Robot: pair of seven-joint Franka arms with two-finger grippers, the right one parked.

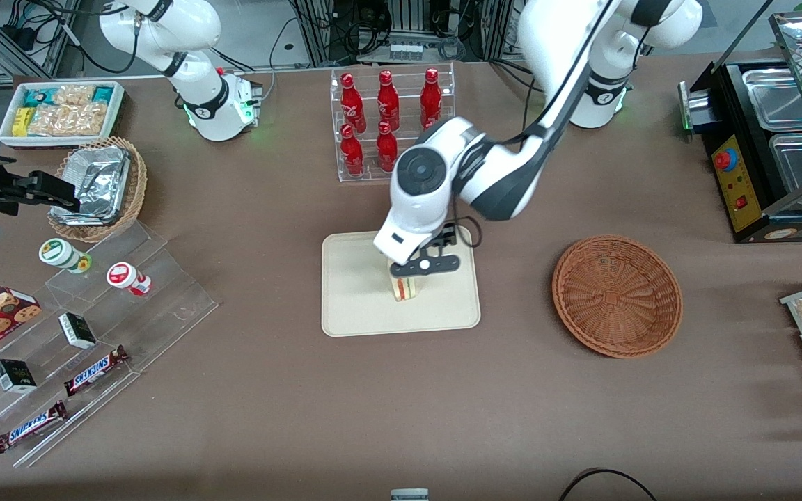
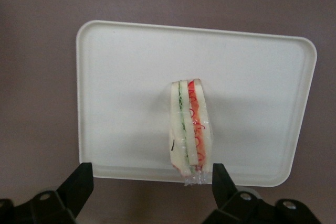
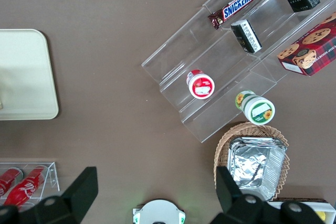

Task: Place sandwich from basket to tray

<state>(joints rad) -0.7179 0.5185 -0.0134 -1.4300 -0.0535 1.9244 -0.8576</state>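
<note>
Brown table: sandwich (image 1: 405,288) stands on its edge mid-tray (image 1: 352,313), basket (image 1: 617,296) empty. Hand (image 2: 152,182) directly above, fingers spread wide, gripping nothing — evidently released.

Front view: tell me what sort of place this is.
Probably a mock snack shop in a robot lab: cola bottles in a clear rack, Snickers bars on acrylic steps. The open gripper is above the sandwich on the tray.

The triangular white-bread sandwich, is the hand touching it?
Apart. The left wrist view shows the hand open, both fingers clear of the sandwich on the cream tray.
</note>
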